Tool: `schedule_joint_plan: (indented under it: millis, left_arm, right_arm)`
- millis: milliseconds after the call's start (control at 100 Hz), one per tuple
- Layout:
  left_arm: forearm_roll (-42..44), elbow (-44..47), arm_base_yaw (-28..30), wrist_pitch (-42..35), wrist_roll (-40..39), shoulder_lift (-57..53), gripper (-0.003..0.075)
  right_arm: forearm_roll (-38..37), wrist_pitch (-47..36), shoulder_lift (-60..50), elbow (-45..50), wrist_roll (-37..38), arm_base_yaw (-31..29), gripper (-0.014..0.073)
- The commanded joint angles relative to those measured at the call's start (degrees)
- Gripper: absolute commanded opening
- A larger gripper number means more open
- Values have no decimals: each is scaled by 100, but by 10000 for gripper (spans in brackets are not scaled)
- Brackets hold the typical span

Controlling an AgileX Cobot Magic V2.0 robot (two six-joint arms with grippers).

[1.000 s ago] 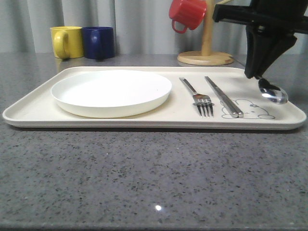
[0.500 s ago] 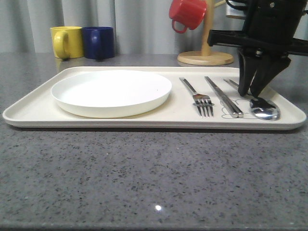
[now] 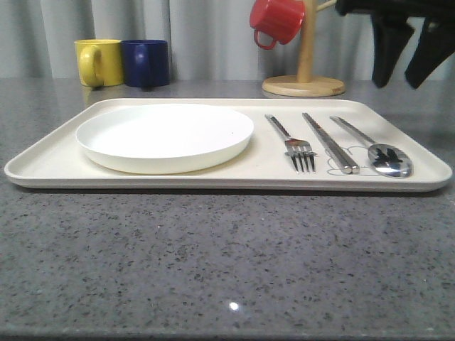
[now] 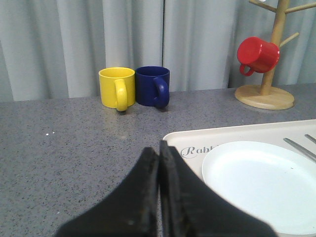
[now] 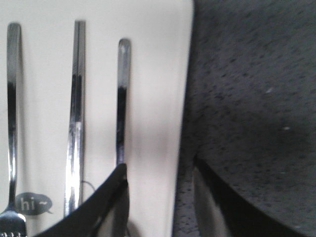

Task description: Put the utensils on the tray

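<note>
One cream tray (image 3: 57, 167) lies on the grey speckled desk (image 3: 213, 263), and on it sit one round white plate (image 3: 165, 135) and three kinds of utensils; the plate takes the tray's 9 o'clock half, the cutlery the 3 o'clock half. Counted from the plate outward in the front view: one fork (image 3: 293, 144) with four tines, one pair of chopsticks (image 3: 330, 143) lying close together as two slim bars, and one spoon (image 3: 377, 150) nearest the tray's 3 o'clock rim; all three lie flat, roughly parallel, handles toward 12 o'clock, near one another but apart. The spoon's bowl rests at the 6 o'clock end, just beside the chopstick tips.

The right gripper (image 3: 405, 60) hangs above the tray's far 3 o'clock corner, well clear of the spoon, its two fingers spread and holding nothing; in the right wrist view the same spread fingers (image 5: 111, 197) frame the tray edge, with three handles visible on the cream surface. The left gripper (image 4: 159, 187) is seen in its own wrist view with both fingers pressed together, nothing between them, over the desk just beside the tray's corner that bears the script.

Beyond the tray at 11 o'clock stand two mugs side by side, touching: one yellow mug (image 3: 98, 62) and one dark blue mug (image 3: 146, 62); a third, one red mug (image 3: 277, 20), hangs on the single wooden mug tree (image 3: 304, 78) at 1 o'clock.
</note>
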Motion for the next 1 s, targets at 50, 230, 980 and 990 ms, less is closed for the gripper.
schedule_joint_plan:
  millis: [50,230,980,990]
  left_arm:
    - [-24,-149,-54,-405,1,18,-17]
    - [-24,-149,-54,-405,1,18,-17]
    - [-24,-149,-54,-405,1,18,-17]
    - [-24,-149,-54,-405,1,18,-17]
  right_arm:
    - [-391,-506,-926,167,-88,-299,324]
    - [-601,-1055,-2024,1235,-88,-520,324]
    - [-688,-4224,-6543,5320,-88,-520,71]
    - [-688,-4225,-6544,5320,-88,-520,59]
